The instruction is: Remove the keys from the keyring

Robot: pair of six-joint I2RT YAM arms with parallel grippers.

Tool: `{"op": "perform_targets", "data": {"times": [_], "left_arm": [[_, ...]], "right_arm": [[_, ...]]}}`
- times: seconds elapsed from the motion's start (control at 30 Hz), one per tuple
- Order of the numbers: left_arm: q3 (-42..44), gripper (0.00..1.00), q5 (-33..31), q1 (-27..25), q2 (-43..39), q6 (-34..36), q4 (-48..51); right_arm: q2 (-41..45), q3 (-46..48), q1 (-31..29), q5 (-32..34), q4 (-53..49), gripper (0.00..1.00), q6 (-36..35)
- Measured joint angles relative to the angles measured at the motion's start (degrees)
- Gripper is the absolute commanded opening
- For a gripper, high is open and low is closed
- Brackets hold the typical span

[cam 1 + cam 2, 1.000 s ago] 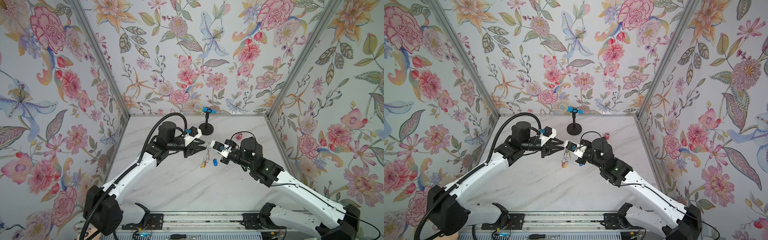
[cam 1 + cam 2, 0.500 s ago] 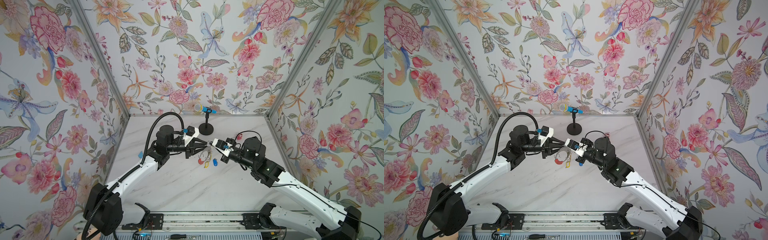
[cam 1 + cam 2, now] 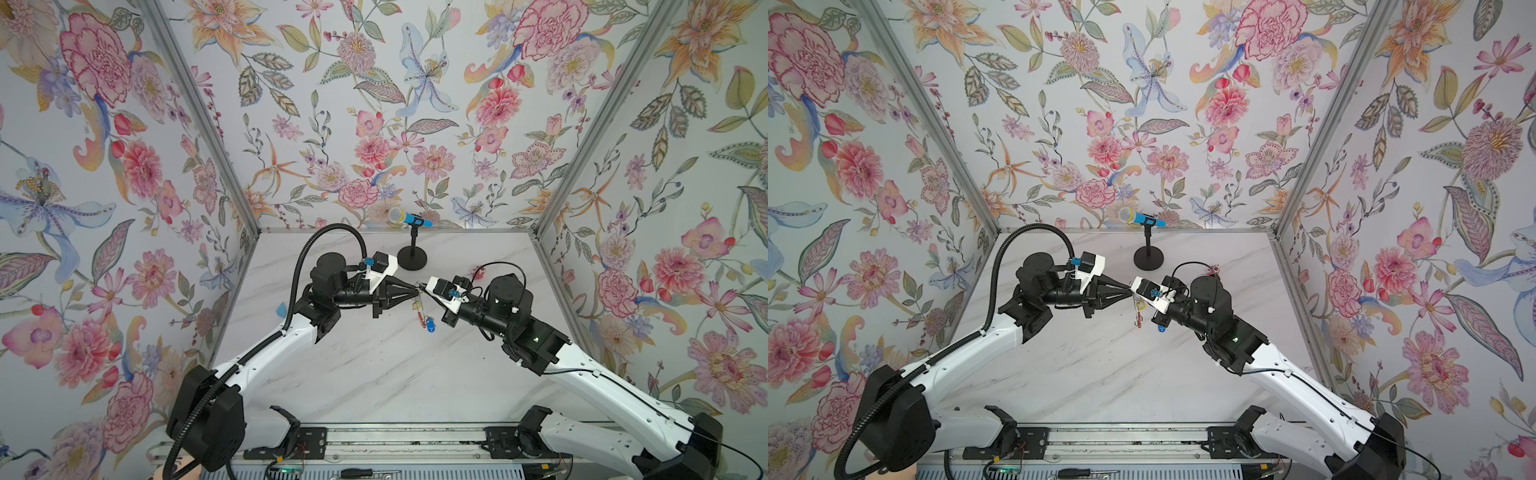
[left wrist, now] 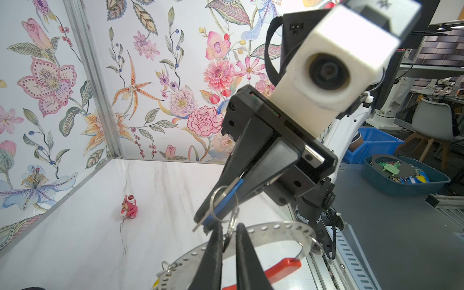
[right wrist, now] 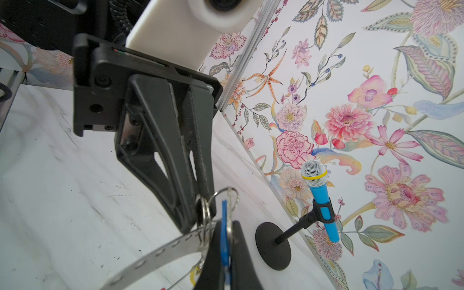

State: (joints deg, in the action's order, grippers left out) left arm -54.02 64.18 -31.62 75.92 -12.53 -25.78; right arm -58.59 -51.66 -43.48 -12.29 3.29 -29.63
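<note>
Keyring [image 4: 276, 229] is held up in mid-air above the table [image 3: 374, 374]; a blue-tagged key [image 4: 227, 198] is pinched by the right gripper [image 4: 204, 223], one small split ring [image 5: 205, 211] by the left gripper [image 4: 229, 229].

2 robot arms [image 3: 266, 353] [image 3: 602, 382]; 1 keyring [image 4: 288, 229]; 1 microphone [image 3: 409, 218]; 1 pink toy figure [image 4: 129, 207].

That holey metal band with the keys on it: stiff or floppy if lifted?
Probably springy, not floppy: the perforated metal band holds a smooth arc. Likely light, being thin strip. Its keys hang loose, so they would probably swing.
</note>
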Motion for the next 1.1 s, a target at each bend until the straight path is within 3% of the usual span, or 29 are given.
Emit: {"op": "perform_targets", "data": {"times": [0.13, 0.37, 0.77, 1.1], "left_arm": [[0.1, 0.0, 0.2, -0.1, 0.0, -0.3, -0.1], [-0.7, 0.0, 0.0, -0.1, 0.0, 3.1, 3.3], [-16.4, 0.0, -7.6, -2.1, 3.4, 27.8, 38.4], [-23.6, 0.0, -12.4, -2.2, 8.9, 35.3, 53.5]], "right_arm": [[0.1, 0.0, 0.3, -0.4, 0.1, 0.0, 0.2], [0.3, 0.0, 0.8, -0.8, -0.8, 0.0, 0.1], [-3.0, -5.6, -0.2, 4.8, -11.0, 0.0, -6.3], [-7.9, -7.7, -4.2, 16.6, -15.6, 0.0, -13.1]]}}
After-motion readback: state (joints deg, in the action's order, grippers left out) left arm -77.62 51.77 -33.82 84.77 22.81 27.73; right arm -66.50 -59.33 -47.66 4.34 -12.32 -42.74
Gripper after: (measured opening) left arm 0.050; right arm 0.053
